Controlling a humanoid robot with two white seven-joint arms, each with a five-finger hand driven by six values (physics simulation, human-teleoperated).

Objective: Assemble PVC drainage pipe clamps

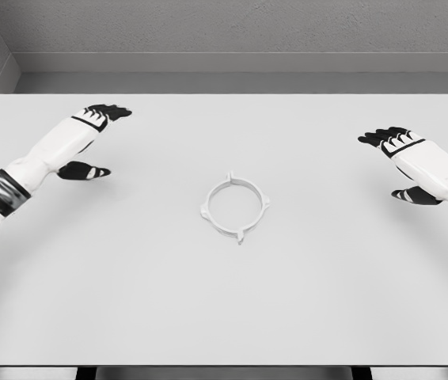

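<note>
A white ring-shaped pipe clamp (235, 207) with small tabs around its rim lies flat near the middle of the white table (224, 301). My left hand (97, 138) hovers over the table's far left, fingers spread and holding nothing, well to the left of the clamp. Over at the far right my right hand (398, 162) is likewise open and empty, its fingers pointing inward. Both hands are far from the clamp.
A grey wall (224, 32) rises behind the table's far edge. The table's near edge runs along the bottom of the picture.
</note>
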